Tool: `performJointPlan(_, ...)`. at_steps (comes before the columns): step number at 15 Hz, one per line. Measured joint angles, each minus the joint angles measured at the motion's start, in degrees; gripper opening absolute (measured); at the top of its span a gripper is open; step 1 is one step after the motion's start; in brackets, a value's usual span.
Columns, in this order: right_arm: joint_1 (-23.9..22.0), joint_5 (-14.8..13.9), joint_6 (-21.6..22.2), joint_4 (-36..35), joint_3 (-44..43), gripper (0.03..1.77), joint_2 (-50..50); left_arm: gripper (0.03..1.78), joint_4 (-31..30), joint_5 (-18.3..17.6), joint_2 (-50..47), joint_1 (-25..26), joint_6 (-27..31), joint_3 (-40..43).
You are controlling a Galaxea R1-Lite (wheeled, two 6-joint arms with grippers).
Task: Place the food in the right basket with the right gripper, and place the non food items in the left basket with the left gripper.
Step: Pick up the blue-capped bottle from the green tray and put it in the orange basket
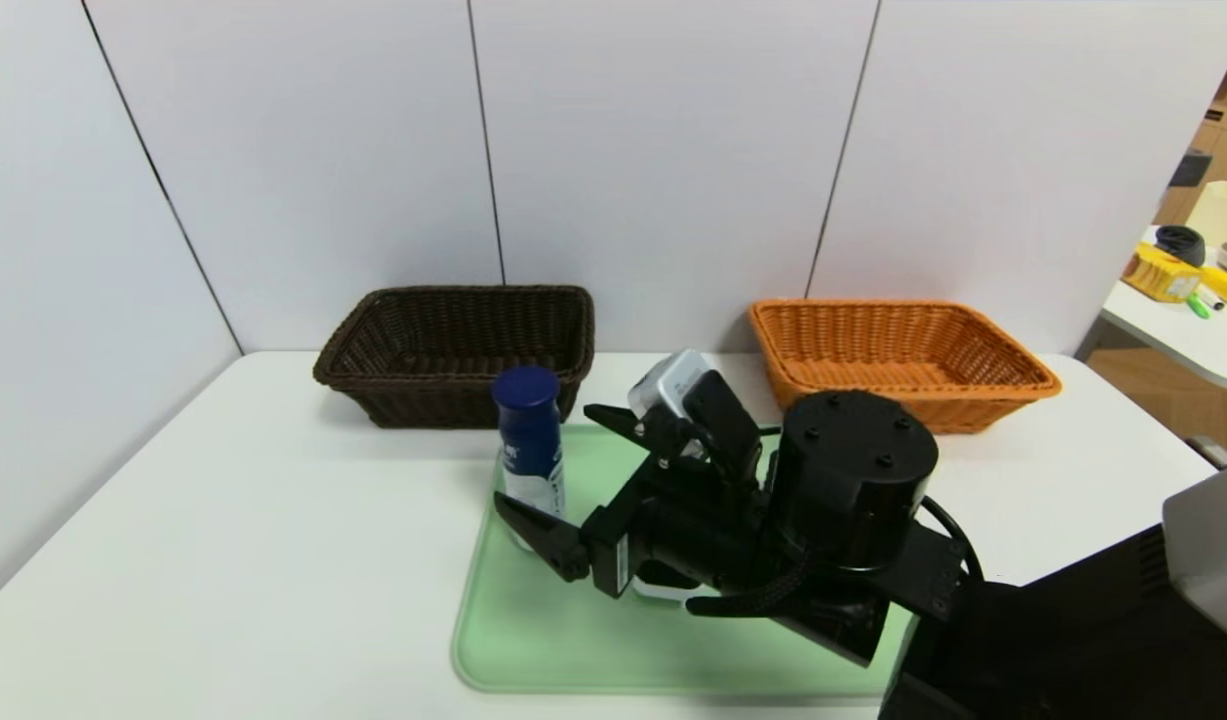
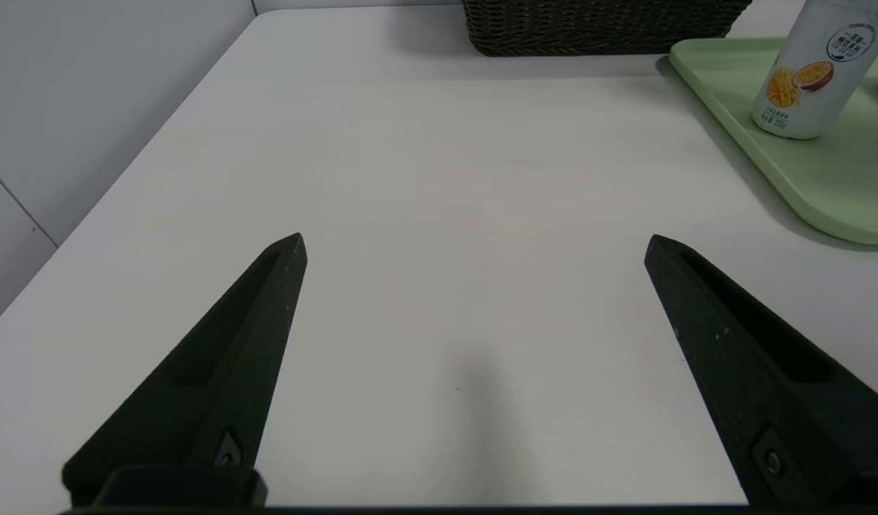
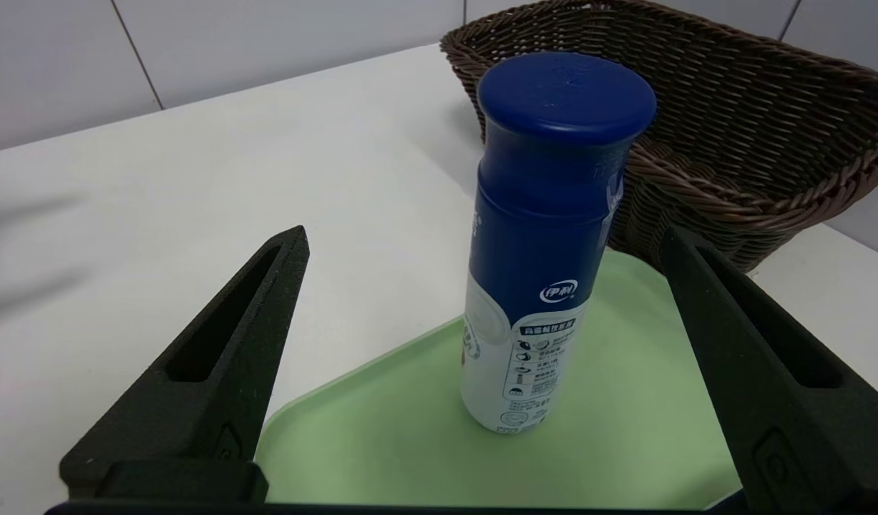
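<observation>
Step in hand: approach to the bottle (image 1: 529,440), judged from the pose. It stands upright at the far left corner of the green tray (image 1: 533,640), just in front of the brown basket (image 1: 453,350). The right gripper (image 1: 558,480) is held level beside it, jaws spread wide, nothing gripped. The left gripper (image 2: 474,247) is parked over bare table, jaws likewise apart.

Next: jaws to be brought around the body and closed, then carried to the orange basket (image 1: 903,360).

Label: "伊利" logo read; fruit picture on the side; small print illegible.
</observation>
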Motion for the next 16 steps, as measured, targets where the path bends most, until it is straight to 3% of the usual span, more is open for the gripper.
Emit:
performJointPlan(6, -0.33, -0.99, 0.06, -0.52, -4.49, 1.69, 4.52, 1.69, 0.0, 0.0, 0.0, 0.02, 0.0, 0.0)
performJointPlan(11, -0.3, -4.02, 0.24, -0.52, -10.3, 1.69, 9.79, 1.69, 0.0, 0.0, 0.0, 0.0, 0.0, 0.0)
performJointPlan(16, -0.3, -4.27, 0.2, -2.07, -14.08, 1.69, 13.57, 1.69, 0.0, 0.0, 0.0, 0.02, 0.0, 0.0)
